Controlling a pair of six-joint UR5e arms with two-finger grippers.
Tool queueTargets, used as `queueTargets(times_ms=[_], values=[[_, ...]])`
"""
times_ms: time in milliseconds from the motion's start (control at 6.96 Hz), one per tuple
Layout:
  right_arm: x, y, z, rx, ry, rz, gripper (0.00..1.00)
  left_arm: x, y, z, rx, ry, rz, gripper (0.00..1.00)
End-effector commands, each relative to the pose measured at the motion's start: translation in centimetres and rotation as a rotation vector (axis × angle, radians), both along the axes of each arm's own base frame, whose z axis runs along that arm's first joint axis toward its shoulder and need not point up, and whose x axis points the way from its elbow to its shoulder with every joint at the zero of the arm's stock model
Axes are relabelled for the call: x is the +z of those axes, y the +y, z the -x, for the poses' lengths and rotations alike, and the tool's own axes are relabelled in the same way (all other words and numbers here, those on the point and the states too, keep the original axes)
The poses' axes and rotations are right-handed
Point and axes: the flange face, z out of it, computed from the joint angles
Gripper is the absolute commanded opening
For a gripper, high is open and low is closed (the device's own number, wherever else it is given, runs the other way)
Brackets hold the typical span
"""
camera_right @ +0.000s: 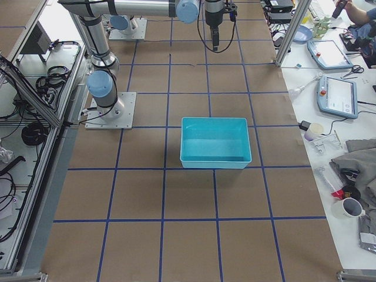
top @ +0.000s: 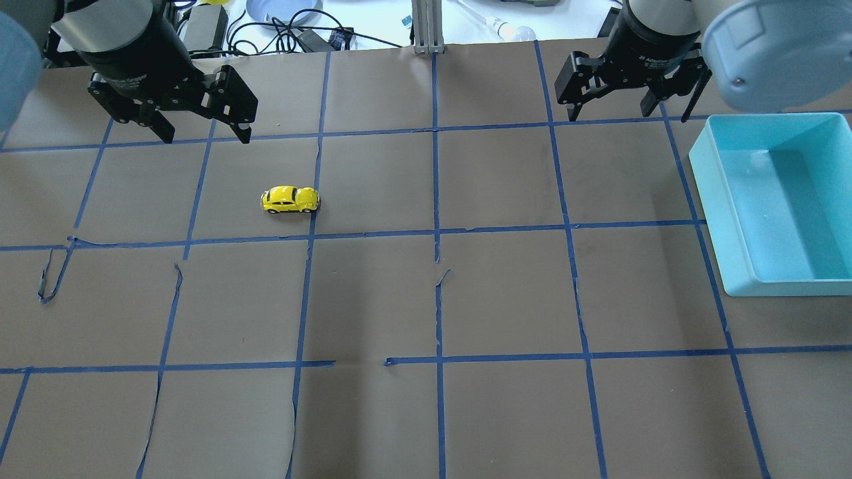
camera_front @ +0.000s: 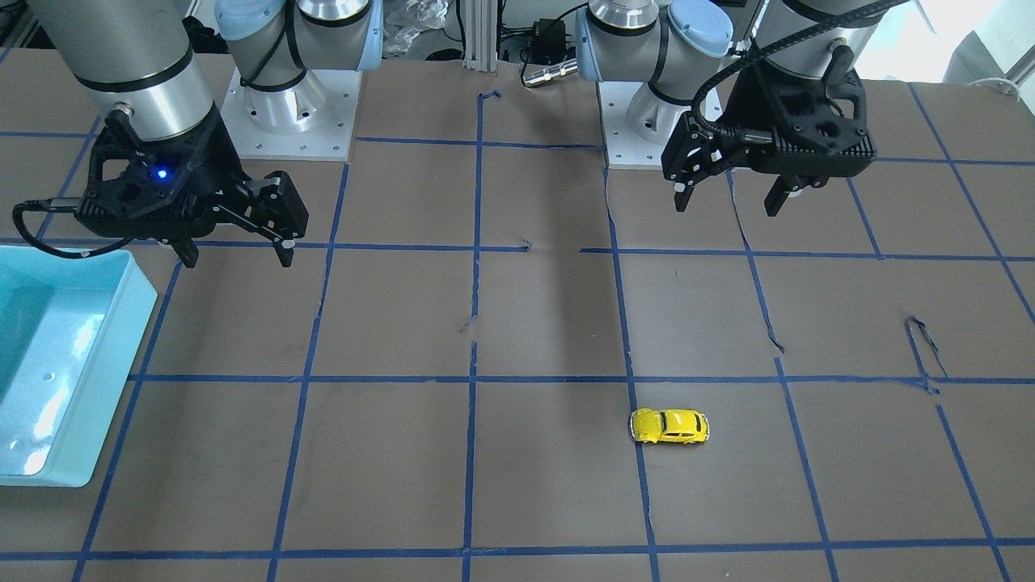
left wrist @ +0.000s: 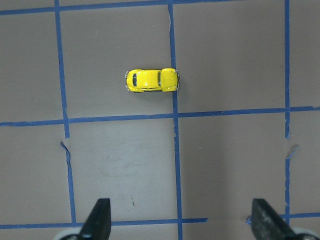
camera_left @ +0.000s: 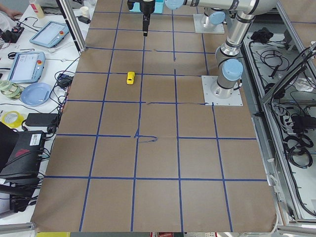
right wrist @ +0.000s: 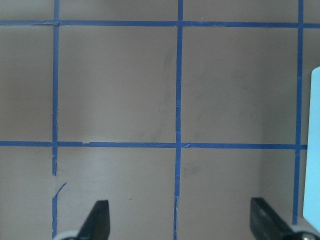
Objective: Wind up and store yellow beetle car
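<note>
The yellow beetle car (camera_front: 669, 426) stands on its wheels on the brown table, next to a blue tape line; it also shows in the overhead view (top: 290, 199), the left side view (camera_left: 130, 78) and the left wrist view (left wrist: 151, 80). My left gripper (top: 206, 136) hangs open and empty above the table, apart from the car, which lies ahead of its fingertips (left wrist: 100, 220). My right gripper (top: 606, 113) is open and empty too, hovering over bare table (right wrist: 181, 220) beside the teal bin (top: 711, 219).
The teal bin (camera_front: 105, 364) is empty and sits on the robot's right side of the table; its edge shows in the right wrist view (right wrist: 316, 150). Blue tape lines grid the brown paper. Both arm bases (camera_front: 291, 121) stand at the robot's edge.
</note>
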Motion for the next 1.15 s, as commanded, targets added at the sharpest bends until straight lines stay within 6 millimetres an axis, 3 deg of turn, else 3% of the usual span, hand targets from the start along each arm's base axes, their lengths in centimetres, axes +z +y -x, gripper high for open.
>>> queueTargets(times_ms=[0, 1006], values=[[-0.01, 0.00, -0.03, 0.000, -0.001, 0.001, 1.00, 0.13, 0.01, -0.02, 0.001, 0.004, 0.003, 1.00], [0.07, -0.02, -0.03, 0.002, 0.000, 0.002, 1.00, 0.41, 0.82, -0.38, 0.015, 0.012, -0.009, 1.00]])
